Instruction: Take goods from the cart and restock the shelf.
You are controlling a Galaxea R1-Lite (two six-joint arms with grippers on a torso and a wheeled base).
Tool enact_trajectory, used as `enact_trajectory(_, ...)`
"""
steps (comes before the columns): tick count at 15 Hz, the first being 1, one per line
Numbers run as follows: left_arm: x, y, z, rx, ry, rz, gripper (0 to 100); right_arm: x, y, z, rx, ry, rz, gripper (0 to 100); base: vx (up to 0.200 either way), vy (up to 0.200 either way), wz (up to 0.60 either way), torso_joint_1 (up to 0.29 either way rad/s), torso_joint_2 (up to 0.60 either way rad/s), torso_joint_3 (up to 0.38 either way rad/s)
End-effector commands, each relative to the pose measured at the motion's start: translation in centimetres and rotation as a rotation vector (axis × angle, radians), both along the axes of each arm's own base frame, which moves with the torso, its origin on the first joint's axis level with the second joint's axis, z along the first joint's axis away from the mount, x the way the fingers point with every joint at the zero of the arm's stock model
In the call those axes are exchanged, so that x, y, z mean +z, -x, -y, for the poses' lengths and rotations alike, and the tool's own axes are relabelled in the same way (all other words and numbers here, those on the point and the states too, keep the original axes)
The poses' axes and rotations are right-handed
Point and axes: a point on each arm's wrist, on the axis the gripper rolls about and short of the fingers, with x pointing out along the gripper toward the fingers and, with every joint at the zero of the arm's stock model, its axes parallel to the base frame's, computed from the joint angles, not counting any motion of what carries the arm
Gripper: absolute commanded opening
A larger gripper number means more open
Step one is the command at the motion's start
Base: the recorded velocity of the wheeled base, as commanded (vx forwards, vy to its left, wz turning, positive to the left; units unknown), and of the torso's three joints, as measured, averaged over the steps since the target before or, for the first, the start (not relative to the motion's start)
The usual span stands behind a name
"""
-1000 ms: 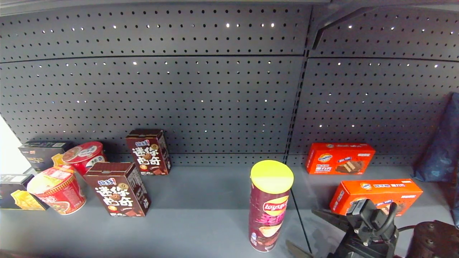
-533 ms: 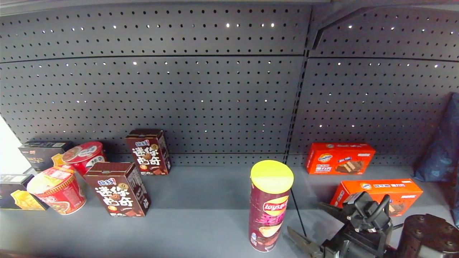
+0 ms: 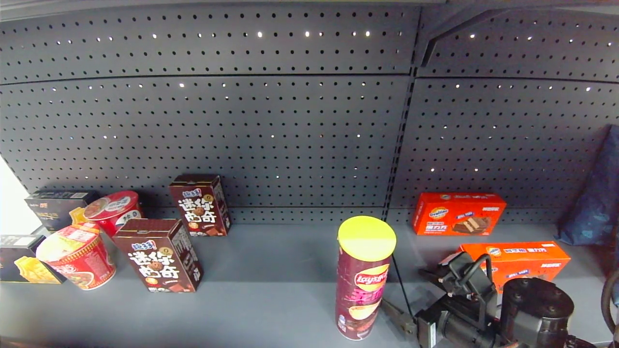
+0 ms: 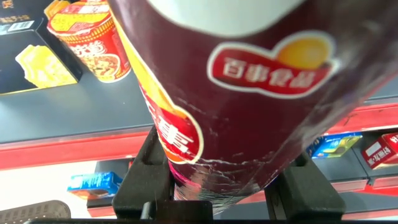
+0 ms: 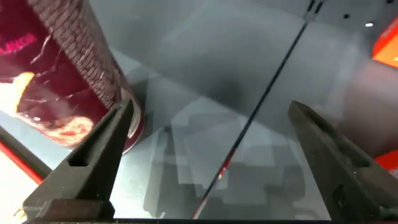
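Observation:
A maroon chips can (image 3: 363, 278) with a yellow lid stands upright on the grey shelf (image 3: 271, 290), near its front edge. My right gripper (image 3: 412, 294) is open just to the right of the can's base, low over the shelf. In the right wrist view the can (image 5: 62, 74) sits beside one finger, outside the open gripper (image 5: 214, 155). A second maroon chips can (image 4: 249, 93) is held in my left gripper (image 4: 224, 183), whose black fingers (image 4: 146, 168) press its sides, in front of the shelf's red edge.
Two brown snack boxes (image 3: 162, 253), two red noodle cups (image 3: 80, 258) and black boxes (image 3: 22, 258) stand at the shelf's left. Two orange boxes (image 3: 457, 212) lie at the right, the nearer one (image 3: 527, 256) just behind my right wrist. A perforated panel (image 3: 290, 135) backs the shelf.
My right gripper has swung left along the shelf toward the standing can's base, staying open. The can and the other goods have not moved.

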Motion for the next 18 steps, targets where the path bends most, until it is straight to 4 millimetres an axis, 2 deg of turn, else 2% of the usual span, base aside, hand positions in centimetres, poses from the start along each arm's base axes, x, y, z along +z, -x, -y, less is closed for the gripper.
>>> enact_trajectory(1,-0.1,0.0,0.0,0.001,-0.001,-0.003,0,-0.4,-0.1,-0.2,0.004,0.010,-0.013,100,0.000,0.000,0.00,0.000,0.00,0.000)
enact_trajectory(7,-0.1,0.0,0.0,0.001,-0.001,-0.003,0,-0.7,0.3,-1.3,0.057,0.011,-0.018,100,0.000,0.000,0.00,0.000,0.00,0.000)
enact_trajectory(11,0.2,0.0,0.0,0.000,0.000,0.010,0,-0.2,0.3,-0.9,0.037,0.001,-0.004,100,0.000,0.000,0.00,0.000,0.00,0.000)
enact_trajectory(12,0.9,0.1,0.0,-0.001,-0.002,0.036,0,0.9,0.6,-0.5,0.035,-0.024,0.034,100,0.000,0.000,0.00,0.000,0.00,0.000)
enact_trajectory(13,2.5,0.1,0.0,-0.004,-0.018,0.073,0,2.4,1.1,0.0,0.037,-0.053,0.092,100,0.000,0.000,0.00,0.000,0.00,0.000)
enact_trajectory(14,3.4,0.0,0.0,-0.009,-0.034,0.085,0,3.1,1.4,0.2,0.039,-0.065,0.117,100,0.000,0.000,0.00,0.000,0.00,0.000)
enact_trajectory(15,6.2,-0.5,0.1,-0.035,-0.098,0.125,0,4.5,2.8,1.4,0.041,-0.068,0.140,100,0.000,0.000,0.00,0.000,0.00,0.000)
enact_trajectory(18,10.4,-2.5,0.6,-0.144,-0.110,0.148,0,7.0,5.3,3.5,0.054,-0.044,0.132,100,0.000,0.000,0.00,0.000,0.00,0.000)
